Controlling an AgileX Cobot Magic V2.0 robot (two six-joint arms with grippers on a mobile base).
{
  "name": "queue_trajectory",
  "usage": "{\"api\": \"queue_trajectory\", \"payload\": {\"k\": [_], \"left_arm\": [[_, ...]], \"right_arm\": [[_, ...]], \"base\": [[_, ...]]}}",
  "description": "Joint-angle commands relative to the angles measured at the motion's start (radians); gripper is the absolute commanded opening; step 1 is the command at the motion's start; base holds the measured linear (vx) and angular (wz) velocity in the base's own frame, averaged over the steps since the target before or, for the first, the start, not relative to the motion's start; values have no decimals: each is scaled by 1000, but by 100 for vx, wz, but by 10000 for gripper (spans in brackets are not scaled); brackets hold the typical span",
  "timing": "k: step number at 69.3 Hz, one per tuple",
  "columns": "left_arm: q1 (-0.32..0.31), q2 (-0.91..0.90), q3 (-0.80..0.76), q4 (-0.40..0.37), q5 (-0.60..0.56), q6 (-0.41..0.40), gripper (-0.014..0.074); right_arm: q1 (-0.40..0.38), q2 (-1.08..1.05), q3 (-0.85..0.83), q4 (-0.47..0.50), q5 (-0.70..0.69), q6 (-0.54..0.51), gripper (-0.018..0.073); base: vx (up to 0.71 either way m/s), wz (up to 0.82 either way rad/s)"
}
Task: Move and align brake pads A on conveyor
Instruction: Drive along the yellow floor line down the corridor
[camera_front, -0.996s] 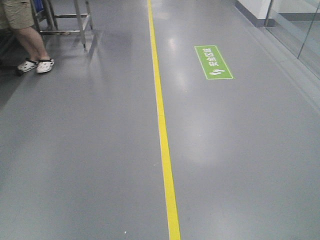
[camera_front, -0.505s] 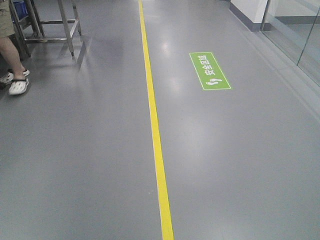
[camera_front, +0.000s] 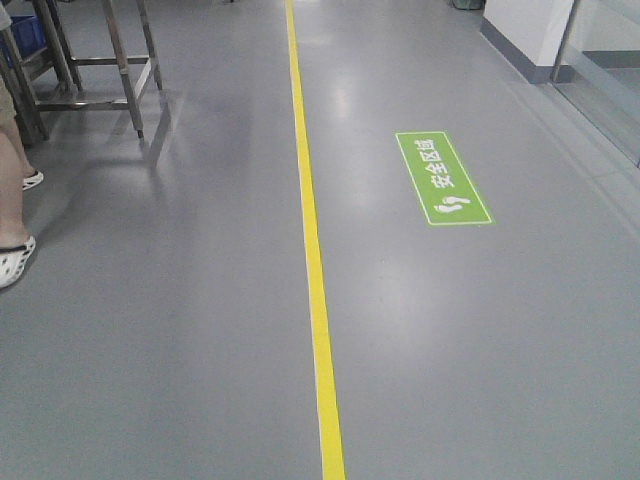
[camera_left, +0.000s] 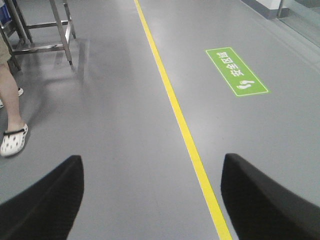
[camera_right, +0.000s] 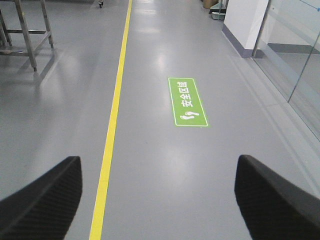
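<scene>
Left wrist view: grey floor (camera_left: 110, 130) crossed by a yellow line (camera_left: 175, 107).
Left gripper (camera_left: 151, 167) and right gripper (camera_right: 158, 167) gape wide, holding nothing; where the brake pads or conveyor lie cannot be told.

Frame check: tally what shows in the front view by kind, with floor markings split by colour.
Yellow floor line: 1
Green floor sign: 1
Steel frame: 1
White shoes: 2
Total: 5

The green floor sign (camera_right: 187, 102) reads "安全区域"
</scene>
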Motion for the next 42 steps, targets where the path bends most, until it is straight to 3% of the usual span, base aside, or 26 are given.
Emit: {"api": "queue_trajectory", "payload": {"k": [1,42], "left_arm": [[-3,6,-24,-11,-70,2,535],[-3,6,-24,-11,-70,2,535]], "right_arm": [[-2,12,-25,-11,-72,-2,592],[-2,12,-25,-10,-72,-2,592]], "base": [[65,5],[68,-8]]}}
